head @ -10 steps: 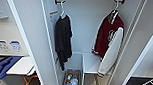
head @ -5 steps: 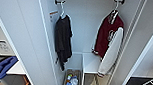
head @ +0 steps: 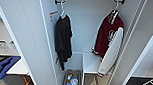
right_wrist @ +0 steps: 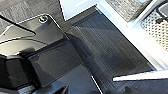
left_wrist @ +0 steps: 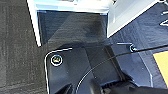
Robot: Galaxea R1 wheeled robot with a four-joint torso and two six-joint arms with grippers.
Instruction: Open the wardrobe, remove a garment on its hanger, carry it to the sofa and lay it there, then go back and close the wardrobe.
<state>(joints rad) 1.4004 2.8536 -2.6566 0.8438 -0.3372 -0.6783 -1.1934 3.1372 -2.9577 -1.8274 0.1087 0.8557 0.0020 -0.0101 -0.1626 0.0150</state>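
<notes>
2 garments hang inside the open wardrobe (head: pixel 93 26)

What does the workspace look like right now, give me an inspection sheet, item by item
Surface: dark carpet below both wrists.
Job's things: wardrobe open; garment, red with white sleeve, hangs inside on hanger at the right hook.
Clutter: black shirt on the left hook; bin of small items on the wardrobe floor.
Grippers: fingers cannot be made out.
Cables: thin black cable across the left wrist plate.
Surroundings: blue object left of the wardrobe.
</notes>
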